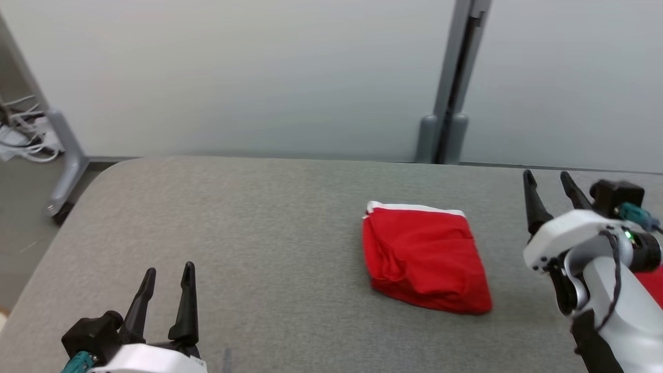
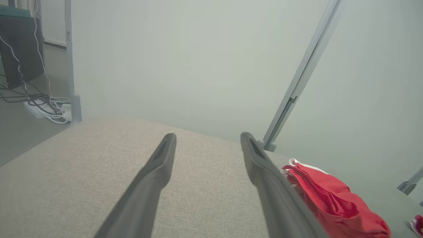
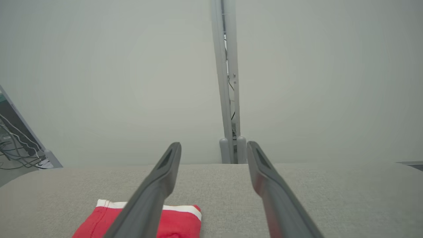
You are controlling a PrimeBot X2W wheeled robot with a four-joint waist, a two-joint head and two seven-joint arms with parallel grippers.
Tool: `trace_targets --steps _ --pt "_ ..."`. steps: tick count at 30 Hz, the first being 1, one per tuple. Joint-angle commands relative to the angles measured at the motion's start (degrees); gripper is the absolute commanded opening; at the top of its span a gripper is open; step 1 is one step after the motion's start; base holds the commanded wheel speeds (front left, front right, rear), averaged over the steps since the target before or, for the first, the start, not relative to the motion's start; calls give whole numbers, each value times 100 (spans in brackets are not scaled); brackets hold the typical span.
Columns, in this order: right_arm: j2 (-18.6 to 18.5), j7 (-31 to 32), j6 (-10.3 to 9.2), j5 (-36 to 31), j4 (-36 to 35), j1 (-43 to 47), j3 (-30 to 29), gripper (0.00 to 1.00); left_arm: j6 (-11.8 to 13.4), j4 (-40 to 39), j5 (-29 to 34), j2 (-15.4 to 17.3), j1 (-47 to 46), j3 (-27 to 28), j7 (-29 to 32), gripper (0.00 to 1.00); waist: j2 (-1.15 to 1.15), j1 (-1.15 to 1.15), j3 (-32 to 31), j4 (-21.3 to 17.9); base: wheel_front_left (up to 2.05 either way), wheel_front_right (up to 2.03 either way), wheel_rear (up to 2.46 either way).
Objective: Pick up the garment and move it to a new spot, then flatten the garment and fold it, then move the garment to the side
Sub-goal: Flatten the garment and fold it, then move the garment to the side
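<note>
Shows left gripper (image 1: 170, 268) fingers spread wide, gripping nothing, above near-left corner of table (image 1: 259, 233). Shows right gripper (image 1: 547, 175) fingers likewise apart and empty, by the right edge. Finds folded red garment (image 1: 424, 259) lying on table, right of centre, near right gripper, untouched.

Garment (image 1: 424, 259): red cloth, soft, matt, creased, with a white cloth band along one edge. Counter (image 1: 259, 233): grey woven fabric cover, coarse weave, matt. Left gripper (image 1: 170, 267) and right gripper (image 1: 546, 174): dark plastic fingers, matt, smooth. Right arm shell (image 1: 570, 233): white plastic, smooth, slight gloss. Wall panels (image 1: 259, 77): pale, smooth, matt. Post (image 1: 445, 103): grey, smooth, looks like painted metal.
</note>
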Motion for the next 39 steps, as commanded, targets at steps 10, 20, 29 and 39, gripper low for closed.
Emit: trace_targets --steps 10,20,29,39 --pt "91 352 2 -256 -2200 2047 -468 100 37 119 811 -37 482 441 -80 100 0 0 -233 -993 0 0 0" --pt "367 1349 2 -921 -3786 3241 -757 100 -31 59 1215 -290 982 929 -80 100 0 0 -320 -1224 0 0 0" --pt "446 1877 3 -902 -4361 3733 -893 100 -185 506 1226 -324 1115 835 43 100 0 0 -346 -1090 0 0 0" --pt "461 2018 3 -788 -4625 3900 -960 100 -222 605 1134 -335 971 818 37 100 0 0 -310 -1013 0 0 0"
